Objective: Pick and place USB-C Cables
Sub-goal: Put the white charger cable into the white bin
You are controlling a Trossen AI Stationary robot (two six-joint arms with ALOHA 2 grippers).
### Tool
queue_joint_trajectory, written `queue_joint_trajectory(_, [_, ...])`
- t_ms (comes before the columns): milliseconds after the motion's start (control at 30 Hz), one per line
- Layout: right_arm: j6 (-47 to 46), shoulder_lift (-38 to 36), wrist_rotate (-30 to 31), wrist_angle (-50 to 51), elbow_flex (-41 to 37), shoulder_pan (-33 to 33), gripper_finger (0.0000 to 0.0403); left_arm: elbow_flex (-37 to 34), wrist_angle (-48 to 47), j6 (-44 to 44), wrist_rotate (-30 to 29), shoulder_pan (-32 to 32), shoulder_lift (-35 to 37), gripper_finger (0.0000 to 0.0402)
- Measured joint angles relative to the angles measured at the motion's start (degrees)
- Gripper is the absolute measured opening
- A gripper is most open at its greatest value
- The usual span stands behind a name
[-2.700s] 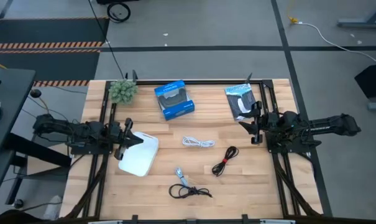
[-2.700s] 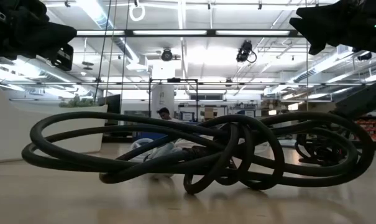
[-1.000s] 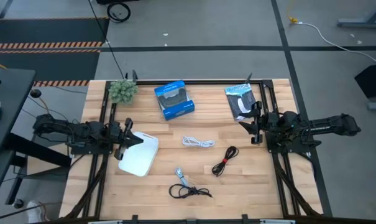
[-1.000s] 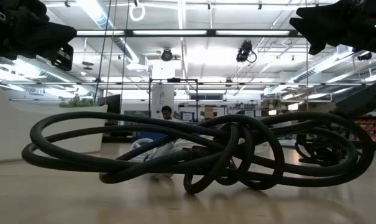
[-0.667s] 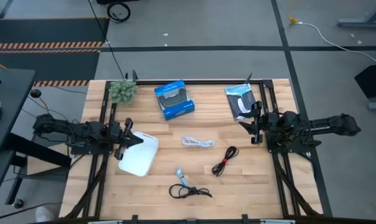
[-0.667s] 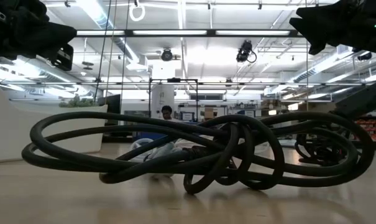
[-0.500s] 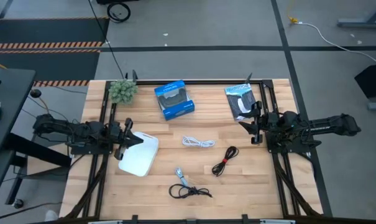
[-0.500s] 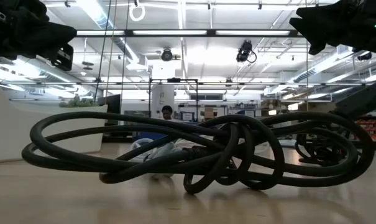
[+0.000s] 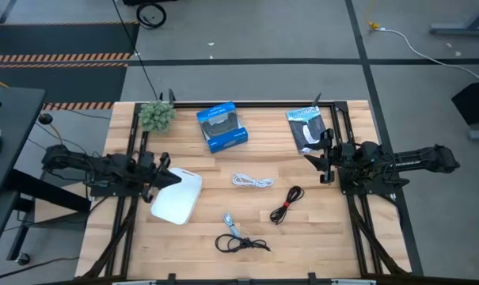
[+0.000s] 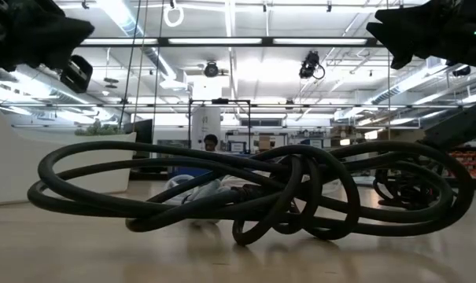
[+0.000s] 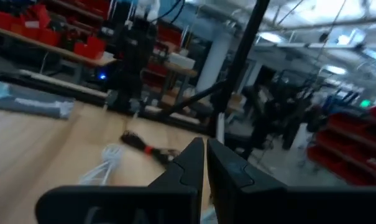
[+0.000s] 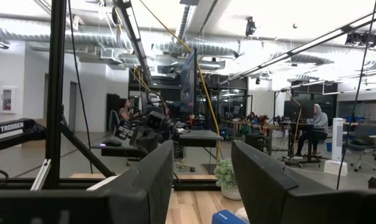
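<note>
On the wooden table (image 9: 318, 237), the white cable (image 9: 251, 181) lies at centre, the black cable with a red tie (image 9: 286, 204) at its four o'clock, and the black cable with a silvery plug (image 9: 237, 237) at six o'clock. At nine o'clock, beside the white pad (image 9: 179, 196), the left gripper (image 9: 169, 177) has fingers pressed together. At three o'clock, the right gripper (image 9: 314, 157) hangs spread, near the black-and-white packet (image 9: 307, 127).

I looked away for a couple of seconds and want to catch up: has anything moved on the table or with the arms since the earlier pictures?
Only the left claw stirred: it has turned slightly at the near edge of the white tray, its fingers shut and holding nothing. The right claw has kept its place, open. The white cable, the red-tied black cable and the grey-plugged black cable lie where they were.
</note>
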State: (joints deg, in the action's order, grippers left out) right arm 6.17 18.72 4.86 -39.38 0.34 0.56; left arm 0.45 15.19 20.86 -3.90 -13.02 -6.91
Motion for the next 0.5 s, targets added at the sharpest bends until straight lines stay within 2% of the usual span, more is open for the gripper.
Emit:
queue_joint_trajectory(233, [0.0, 0.0, 0.0, 0.0, 0.0, 0.0, 0.0169, 0.0, 17.9, 2.2, -4.0, 0.0, -7.6, 0.0027])
queue_joint_trajectory(500, [0.0, 0.0, 0.0, 0.0, 0.0, 0.0, 0.0169, 0.0, 30.2, 3.4, -5.5, 0.0, -23.6, 0.0027])
